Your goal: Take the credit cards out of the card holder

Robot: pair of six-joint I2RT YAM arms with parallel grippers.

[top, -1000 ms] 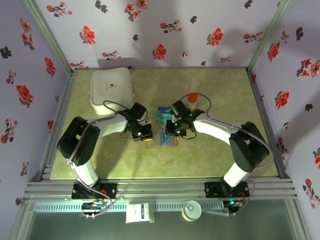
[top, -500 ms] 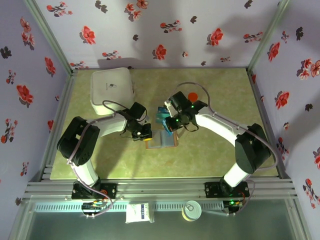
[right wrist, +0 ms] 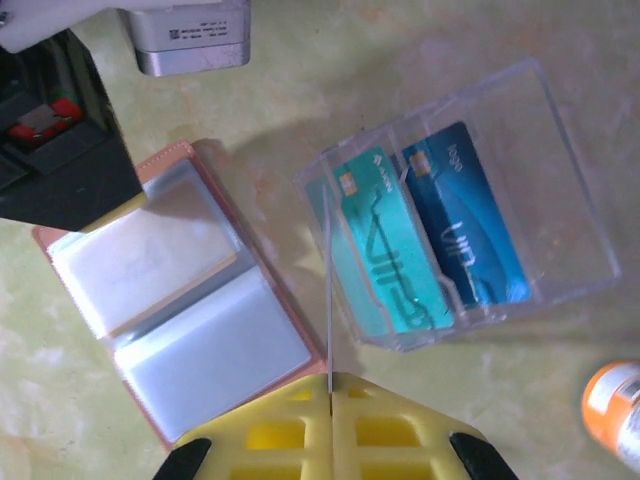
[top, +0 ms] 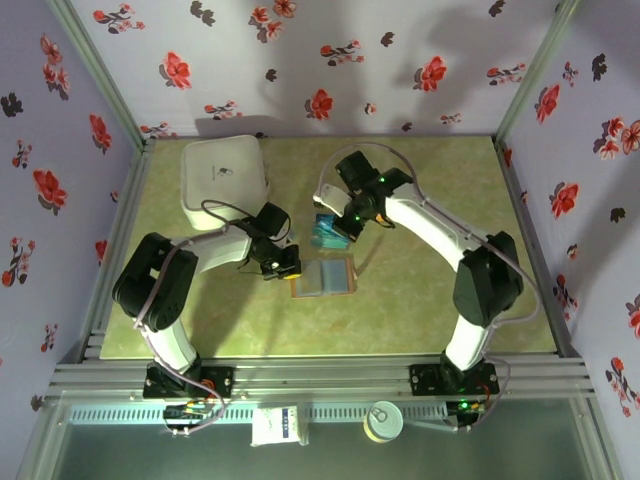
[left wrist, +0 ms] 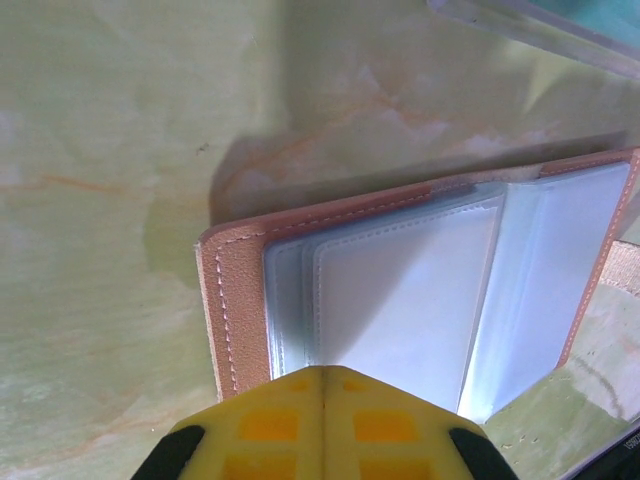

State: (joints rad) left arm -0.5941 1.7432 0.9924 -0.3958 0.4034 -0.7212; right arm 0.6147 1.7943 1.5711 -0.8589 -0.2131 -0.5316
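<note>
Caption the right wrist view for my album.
Open card holder beside a clear tray holding teal and blue credit cards.

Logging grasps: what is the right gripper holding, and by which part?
A credit card, seen edge-on, pinched at its near end by the shut right gripper.

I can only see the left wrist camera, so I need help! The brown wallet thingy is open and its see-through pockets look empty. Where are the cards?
Observer: A teal card and a blue card sit in a clear plastic box beside the brown leather-like card holder.
Operator: What's the other arm doing?
Observer: The right gripper hovers by that box, shut on what looks like a thin card seen edge-on.
Operator: Is anything else on the table?
Observer: A white square box sits at the back left corner.
</note>
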